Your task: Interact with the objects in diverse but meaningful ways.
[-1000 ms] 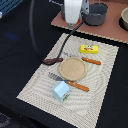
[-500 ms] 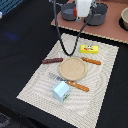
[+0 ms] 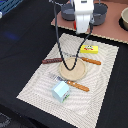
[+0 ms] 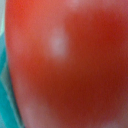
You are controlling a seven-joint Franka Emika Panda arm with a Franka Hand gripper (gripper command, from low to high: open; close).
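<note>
On my exterior view a mat (image 3: 75, 70) lies on the desk (image 3: 20, 45) with a plate (image 3: 73, 69) at its middle. The stick (image 3: 52, 60) lies to the view's left of the plate, the knife (image 3: 91, 61) to its right, and the block (image 3: 89, 49) behind the knife. The fork (image 3: 72, 83) lies before the plate, the carton (image 3: 61, 91) before that (nearest me). Behind the mat sit two pots (image 3: 100, 12), on a board (image 3: 107, 30).

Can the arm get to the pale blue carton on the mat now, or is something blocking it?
Probably yes. The pale blue carton stands alone near the mat's front edge, with only the fork beside it. But the gripper is far back by the pots, and the wrist view is filled by something red, so it may be holding something.
</note>
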